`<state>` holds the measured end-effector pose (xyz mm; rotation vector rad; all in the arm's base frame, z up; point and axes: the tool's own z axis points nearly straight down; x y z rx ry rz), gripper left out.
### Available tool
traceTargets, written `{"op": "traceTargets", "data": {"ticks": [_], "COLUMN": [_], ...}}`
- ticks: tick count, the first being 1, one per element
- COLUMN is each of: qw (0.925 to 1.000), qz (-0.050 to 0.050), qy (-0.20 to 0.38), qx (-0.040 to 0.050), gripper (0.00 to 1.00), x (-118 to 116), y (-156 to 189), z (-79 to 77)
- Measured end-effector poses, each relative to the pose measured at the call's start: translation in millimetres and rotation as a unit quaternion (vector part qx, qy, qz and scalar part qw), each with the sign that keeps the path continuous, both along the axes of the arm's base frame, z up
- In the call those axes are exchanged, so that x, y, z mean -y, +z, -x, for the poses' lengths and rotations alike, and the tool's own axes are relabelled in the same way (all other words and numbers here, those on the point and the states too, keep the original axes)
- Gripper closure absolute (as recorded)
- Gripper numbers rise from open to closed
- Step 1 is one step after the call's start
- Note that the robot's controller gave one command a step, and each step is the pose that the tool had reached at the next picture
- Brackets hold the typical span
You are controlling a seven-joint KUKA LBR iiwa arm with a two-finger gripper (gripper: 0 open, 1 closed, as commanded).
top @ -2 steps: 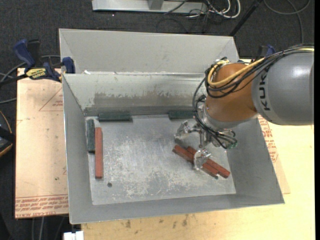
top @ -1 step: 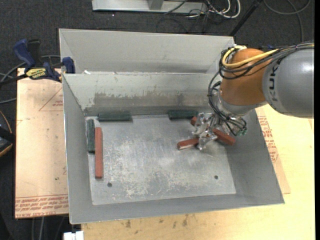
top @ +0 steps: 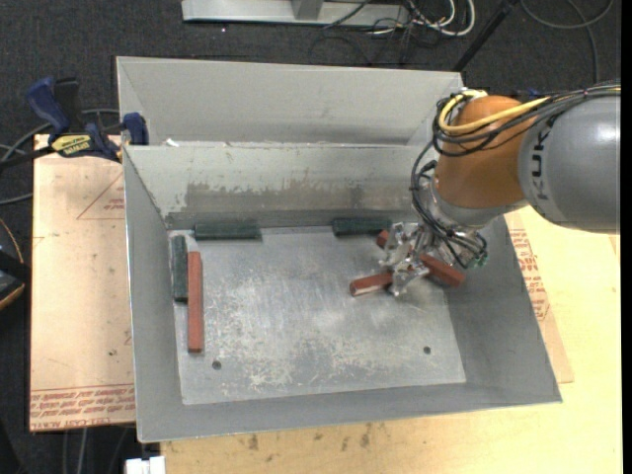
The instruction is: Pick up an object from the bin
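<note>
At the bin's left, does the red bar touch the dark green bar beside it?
Touching: the camera view shows the red bar lying flush along the green bar, no gap between them.

a dark, speckled carpet floor [top: 59, 18] lay behind and to the left of the grey metal bin [top: 286, 97]. on the carpet beyond the bin's back wall sat a flat pale-grey metal base [top: 247, 8]. a tangle of black and white cables [top: 434, 3] lay just to the right of it. right of the bin and in front of it, a pale cream tabletop [top: 592, 383] showed. the light was even, with only soft shadows.
</note>
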<state>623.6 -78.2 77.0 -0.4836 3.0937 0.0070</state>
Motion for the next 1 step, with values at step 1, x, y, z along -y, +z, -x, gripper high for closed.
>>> {"op": "traceTargets", "data": {"ticks": [1], "qw": [0.9988], "qz": [0.002], "qy": [-0.049], "qx": [-0.0038], "gripper": [1.0], "x": [-6.0], "y": [195.9], "z": [18.8]}}
